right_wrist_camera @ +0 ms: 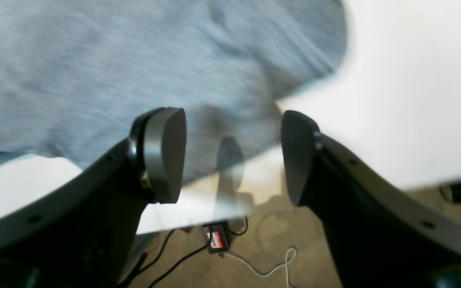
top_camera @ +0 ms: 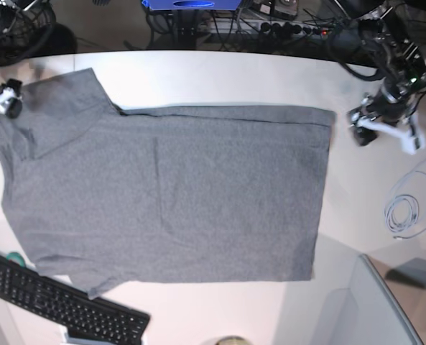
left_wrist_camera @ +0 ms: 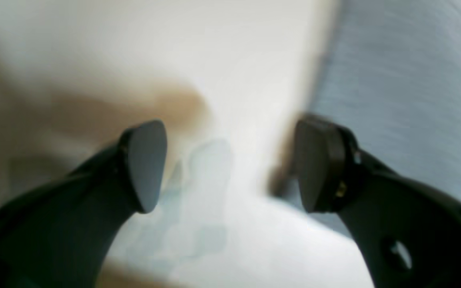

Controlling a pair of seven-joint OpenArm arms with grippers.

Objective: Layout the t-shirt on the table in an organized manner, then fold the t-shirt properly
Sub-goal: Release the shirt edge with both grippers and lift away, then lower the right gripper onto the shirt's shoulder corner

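Across mid-frame on the table (top_camera: 220, 72): t-shirt (top_camera: 169, 194), spread flat for folding. Left claw (left_wrist_camera: 230, 166), frame right, and right claw (right_wrist_camera: 232, 154), upper left: both gaping, empty, off the cloth's edges.

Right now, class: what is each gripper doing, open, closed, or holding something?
Left gripper: open, holding nothing, beside the t-shirt edge.
Right gripper: open, holding nothing, over the t-shirt's edge and the table.

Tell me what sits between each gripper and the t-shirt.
Nothing visible. The left gripper hangs open just off the t-shirt edge, only bare table between. The right gripper is open over the shirt's corner at the table edge.
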